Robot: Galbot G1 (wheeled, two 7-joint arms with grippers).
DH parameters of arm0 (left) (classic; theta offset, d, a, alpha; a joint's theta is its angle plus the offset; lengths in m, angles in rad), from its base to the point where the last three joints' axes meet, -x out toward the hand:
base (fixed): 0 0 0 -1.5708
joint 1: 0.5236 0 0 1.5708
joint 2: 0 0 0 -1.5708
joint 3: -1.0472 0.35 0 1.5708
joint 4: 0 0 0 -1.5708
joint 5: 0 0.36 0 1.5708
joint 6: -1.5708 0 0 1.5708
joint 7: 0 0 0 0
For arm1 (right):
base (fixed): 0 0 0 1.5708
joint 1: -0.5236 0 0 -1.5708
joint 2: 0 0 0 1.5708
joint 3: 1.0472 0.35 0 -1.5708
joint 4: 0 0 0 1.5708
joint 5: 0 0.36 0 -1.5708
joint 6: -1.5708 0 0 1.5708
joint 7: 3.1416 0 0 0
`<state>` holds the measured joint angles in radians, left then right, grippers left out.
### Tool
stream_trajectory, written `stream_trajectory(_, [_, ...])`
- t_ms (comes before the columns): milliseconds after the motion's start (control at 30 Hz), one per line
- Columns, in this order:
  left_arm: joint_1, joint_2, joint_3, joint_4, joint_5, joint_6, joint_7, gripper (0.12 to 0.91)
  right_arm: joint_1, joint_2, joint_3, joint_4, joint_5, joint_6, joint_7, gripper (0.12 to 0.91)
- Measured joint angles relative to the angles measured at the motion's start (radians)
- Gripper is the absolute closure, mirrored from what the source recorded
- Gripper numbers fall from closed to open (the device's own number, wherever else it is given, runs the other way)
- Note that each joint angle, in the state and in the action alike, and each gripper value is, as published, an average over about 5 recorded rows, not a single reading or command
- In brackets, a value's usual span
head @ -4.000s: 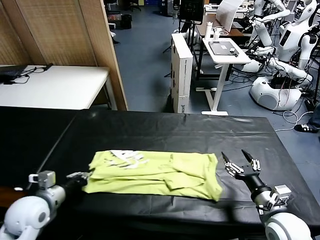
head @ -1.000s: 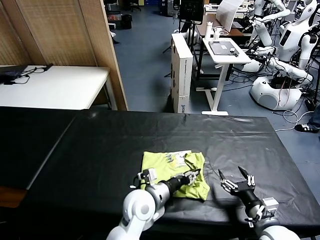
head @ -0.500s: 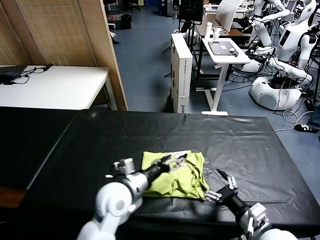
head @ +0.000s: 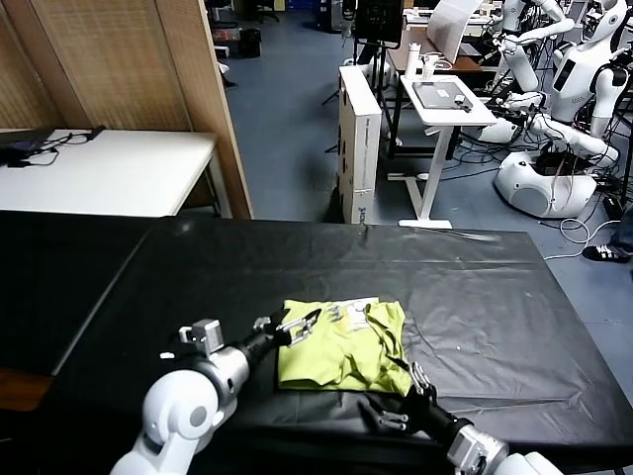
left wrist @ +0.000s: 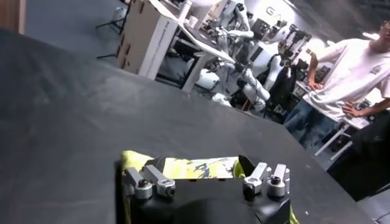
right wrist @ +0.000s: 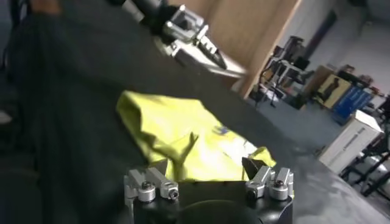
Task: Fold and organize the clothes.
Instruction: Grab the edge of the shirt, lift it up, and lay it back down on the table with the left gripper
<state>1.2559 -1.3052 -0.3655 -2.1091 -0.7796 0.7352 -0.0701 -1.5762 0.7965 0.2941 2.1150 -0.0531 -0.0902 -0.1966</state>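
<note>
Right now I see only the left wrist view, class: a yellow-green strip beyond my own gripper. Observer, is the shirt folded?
Observer: Yes. The head view shows the T-shirt folded into a compact bundle on the black table.
Operator: Where is the other gripper?
Observer: The right gripper is low at the bundle's near right corner, jaws apart.
Operator: And where is mine relative to the bundle?
Observer: The left gripper is open at the bundle's left edge, holding nothing.

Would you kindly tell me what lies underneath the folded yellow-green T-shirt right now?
The T-shirt lies folded on the black table cover, which shows all around it. Whatever sits directly beneath is covered by the shirt's own layers.
</note>
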Motion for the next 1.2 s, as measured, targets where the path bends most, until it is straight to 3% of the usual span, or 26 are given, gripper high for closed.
stream_trajectory(100, [0.01,0.002,-0.003,-0.004,0.004,-0.007,0.0,0.123,0.003,0.004,-0.007,-0.003,0.004,0.0,0.002,0.421])
stream_trajectory(267, [0.027,-0.002,-0.003,-0.008,0.013,-0.018,0.0,0.123,0.002,0.004,-0.009,-0.004,0.014,0.001,0.005,0.737])
stream_trajectory(367, [0.031,-0.004,-0.003,-0.009,0.016,-0.021,0.0,0.123,-0.002,-0.001,-0.001,0.0,0.029,0.001,0.008,0.858])
stream_trajectory(767, [0.047,-0.016,0.003,-0.006,0.032,-0.024,0.001,0.123,-0.047,-0.037,0.055,0.038,0.098,-0.01,0.018,0.885])
stream_trajectory(1200, [0.061,-0.021,0.001,0.008,0.05,-0.029,0.005,0.123,-0.14,-0.088,0.162,0.074,0.135,-0.107,0.062,0.885])
